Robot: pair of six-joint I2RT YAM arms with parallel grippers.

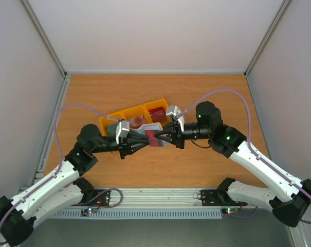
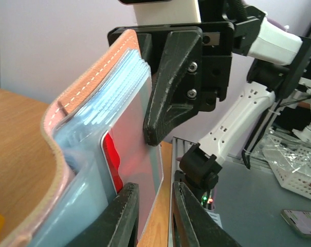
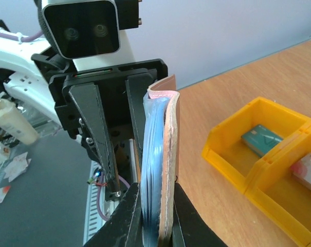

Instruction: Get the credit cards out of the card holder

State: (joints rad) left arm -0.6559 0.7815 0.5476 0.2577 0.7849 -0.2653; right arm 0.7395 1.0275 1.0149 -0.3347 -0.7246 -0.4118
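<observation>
The card holder [image 1: 146, 128], brown outside and pale blue inside, is held up off the table between both arms. My right gripper [image 3: 158, 198] is shut on its open edge. A credit card with a pink face and a red patch [image 2: 130, 172] sticks out of a blue pocket [image 2: 93, 123]. My left gripper [image 2: 155, 193] straddles that card's lower edge; its jaws stand a narrow gap apart, with the card close to the left finger [image 2: 122, 216]. From above the card [image 1: 154, 138] shows red between my left gripper [image 1: 144, 139] and my right gripper [image 1: 164, 135].
A yellow three-compartment tray [image 1: 125, 113] stands on the wooden table just behind the grippers. It holds a teal card [image 3: 262, 138], a pinkish card [image 3: 309, 172] and a dark red card [image 1: 157, 111]. White walls close in the table's left, right and far sides.
</observation>
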